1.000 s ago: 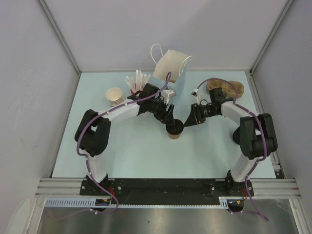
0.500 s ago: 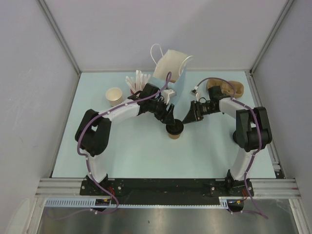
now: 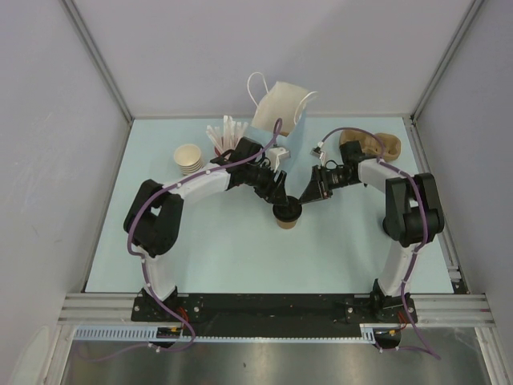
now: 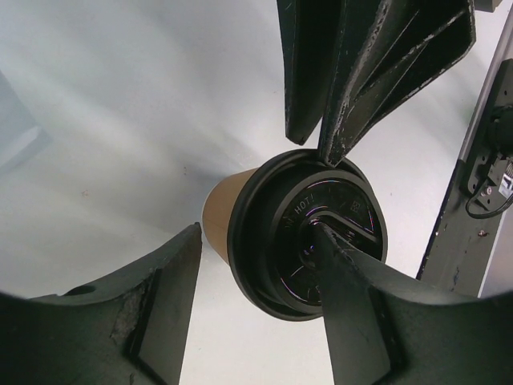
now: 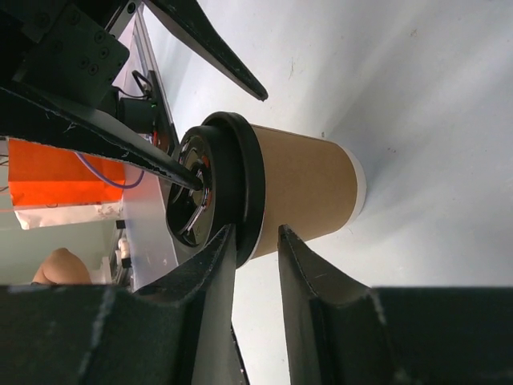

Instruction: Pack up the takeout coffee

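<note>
The takeout coffee (image 3: 287, 215), a kraft-brown cup with a black lid, stands upright mid-table. My left gripper (image 3: 279, 197) comes at it from the back left. In the left wrist view that gripper (image 4: 256, 233) is open. One of its fingertips (image 4: 325, 234) rests on the lid (image 4: 280, 241) and the other stands off the brown wall. My right gripper (image 3: 305, 198) meets the cup from the right. In the right wrist view its jaws (image 5: 255, 234) stand narrowly apart. One tip is at the lid's rim (image 5: 240, 184) and the other at the cup wall (image 5: 309, 192) just below it.
A white paper bag (image 3: 280, 108) with handles stands at the back middle. A stack of tan lidless cups (image 3: 189, 158) and a pink cup with white straws (image 3: 227, 136) sit back left. A tan rounded object (image 3: 373, 144) lies back right.
The right arm has shifted slightly beside the cup and its jaws have narrowed round the lid's rim. The left gripper has closed slightly, and the cup has not moved.
</note>
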`<state>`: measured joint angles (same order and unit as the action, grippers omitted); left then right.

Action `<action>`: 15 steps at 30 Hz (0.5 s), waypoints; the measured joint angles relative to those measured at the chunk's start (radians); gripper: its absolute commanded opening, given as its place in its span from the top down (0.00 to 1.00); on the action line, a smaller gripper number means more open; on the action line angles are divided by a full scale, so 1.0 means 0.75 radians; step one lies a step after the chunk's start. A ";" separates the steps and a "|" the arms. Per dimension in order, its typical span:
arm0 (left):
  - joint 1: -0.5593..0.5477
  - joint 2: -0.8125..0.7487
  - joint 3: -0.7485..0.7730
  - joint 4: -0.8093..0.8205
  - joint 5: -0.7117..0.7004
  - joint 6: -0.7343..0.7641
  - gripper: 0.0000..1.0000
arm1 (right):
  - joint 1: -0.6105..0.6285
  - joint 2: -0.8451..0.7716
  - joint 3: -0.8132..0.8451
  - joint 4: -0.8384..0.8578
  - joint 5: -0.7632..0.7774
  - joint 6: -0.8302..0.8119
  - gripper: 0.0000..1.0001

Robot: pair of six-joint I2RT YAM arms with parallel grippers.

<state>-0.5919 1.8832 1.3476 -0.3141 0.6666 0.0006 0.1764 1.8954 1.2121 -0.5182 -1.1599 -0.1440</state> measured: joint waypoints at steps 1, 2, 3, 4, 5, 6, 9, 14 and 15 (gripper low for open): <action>-0.001 0.000 0.000 0.000 0.000 0.000 0.39 | 0.002 0.003 0.005 -0.009 0.002 -0.003 0.71; -0.002 0.000 0.000 0.000 -0.001 0.001 0.39 | 0.002 0.007 0.011 -0.019 0.006 -0.008 0.72; -0.002 0.000 -0.001 0.000 -0.002 0.001 0.39 | 0.003 0.010 0.016 -0.031 0.009 -0.011 0.72; -0.002 0.000 -0.002 0.001 -0.003 0.001 0.39 | 0.003 0.014 0.020 -0.041 0.010 -0.015 0.73; -0.002 0.000 -0.004 0.004 -0.004 0.001 0.39 | 0.003 0.017 0.025 -0.052 0.015 -0.019 0.74; -0.002 0.000 -0.005 0.005 -0.007 0.001 0.39 | 0.004 0.022 0.030 -0.063 0.022 -0.020 0.75; -0.003 0.000 -0.008 0.009 -0.011 0.007 0.40 | 0.006 0.036 0.043 -0.091 0.040 -0.024 0.75; -0.003 -0.011 -0.031 0.035 -0.016 0.010 0.41 | 0.015 0.036 0.054 -0.112 0.075 -0.033 0.74; -0.003 -0.016 -0.037 0.042 -0.018 0.010 0.41 | 0.017 0.031 0.054 -0.111 0.086 -0.031 0.73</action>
<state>-0.5938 1.8713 1.3201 -0.2829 0.6529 0.0082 0.1894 1.9186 1.2526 -0.6018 -1.0954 -0.1673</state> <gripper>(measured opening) 0.591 0.262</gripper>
